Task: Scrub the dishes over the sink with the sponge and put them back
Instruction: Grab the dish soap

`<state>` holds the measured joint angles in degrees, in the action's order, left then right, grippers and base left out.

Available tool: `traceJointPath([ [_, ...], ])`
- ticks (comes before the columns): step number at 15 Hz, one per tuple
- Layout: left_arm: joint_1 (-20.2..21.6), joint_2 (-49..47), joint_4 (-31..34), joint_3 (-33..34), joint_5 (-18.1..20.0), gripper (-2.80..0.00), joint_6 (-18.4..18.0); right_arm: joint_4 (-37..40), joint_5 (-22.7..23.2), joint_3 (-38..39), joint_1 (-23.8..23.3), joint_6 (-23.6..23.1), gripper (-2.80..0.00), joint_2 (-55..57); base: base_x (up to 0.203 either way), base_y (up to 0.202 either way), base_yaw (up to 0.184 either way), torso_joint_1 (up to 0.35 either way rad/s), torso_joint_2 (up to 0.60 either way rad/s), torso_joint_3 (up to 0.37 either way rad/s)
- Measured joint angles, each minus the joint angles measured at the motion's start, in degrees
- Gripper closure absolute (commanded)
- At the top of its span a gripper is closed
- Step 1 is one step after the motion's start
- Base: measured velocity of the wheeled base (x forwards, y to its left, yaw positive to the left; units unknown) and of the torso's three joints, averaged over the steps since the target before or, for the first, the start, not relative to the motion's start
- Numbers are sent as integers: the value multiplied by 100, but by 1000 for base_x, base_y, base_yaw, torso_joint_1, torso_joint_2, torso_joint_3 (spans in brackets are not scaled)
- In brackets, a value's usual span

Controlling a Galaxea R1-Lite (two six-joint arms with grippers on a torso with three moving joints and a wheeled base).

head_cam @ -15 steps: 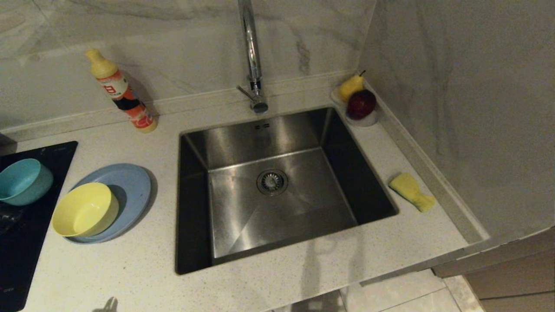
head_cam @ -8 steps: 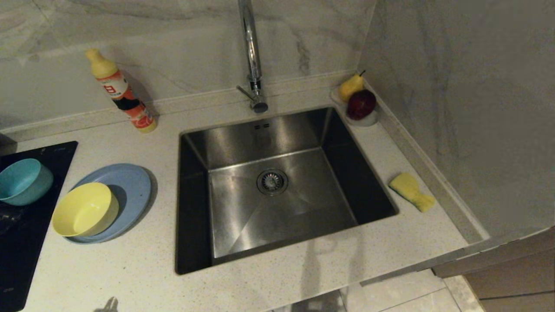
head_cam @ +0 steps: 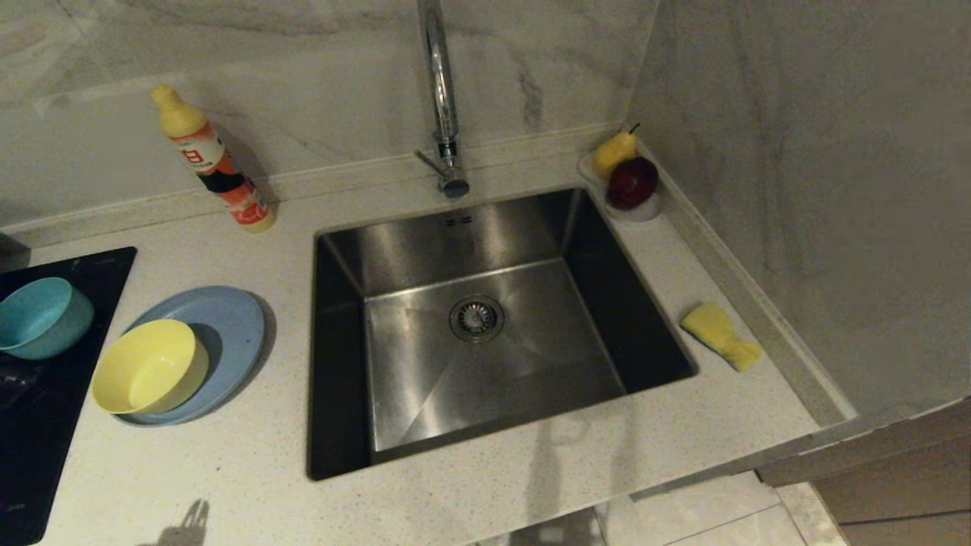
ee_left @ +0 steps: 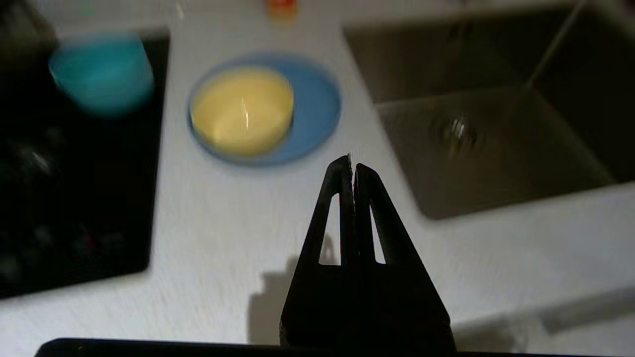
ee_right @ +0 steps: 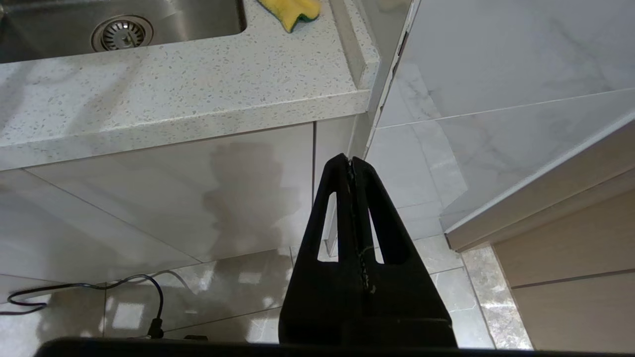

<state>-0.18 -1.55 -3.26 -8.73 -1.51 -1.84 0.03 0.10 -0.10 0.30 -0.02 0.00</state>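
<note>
A pale yellow bowl rests on the light-blue plate left of the steel sink. A teal bowl stands on the black hob at the far left. The yellow sponge lies on the counter to the right of the sink. My left gripper is shut and empty, hovering over the counter's front part, short of the plate and yellow bowl. My right gripper is shut and empty, parked below the counter edge over the floor; the sponge lies far beyond it.
A tall chrome tap rises behind the sink. An orange detergent bottle leans at the back left. A pear and a red apple sit in a small dish in the back right corner. A black hob covers the left edge.
The left gripper's shadow at the counter's front edge has grown and shifted slightly; the left arm has started to lift. Dishes, sponge and right arm have not moved.
</note>
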Motion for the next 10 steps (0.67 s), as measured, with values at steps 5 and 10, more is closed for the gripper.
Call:
traceJointPath([
  [5, 5, -1936, 101, -1810, 13, 0, 154, -2, 0, 0, 2, -1, 0, 0, 0, 0, 0, 0, 0, 0],
  [10, 7, -5128, -748, -3085, -302, 0, 706, 2, -2, 0, 0, 2, 0, 0, 0, 0, 0, 0, 0, 0],
])
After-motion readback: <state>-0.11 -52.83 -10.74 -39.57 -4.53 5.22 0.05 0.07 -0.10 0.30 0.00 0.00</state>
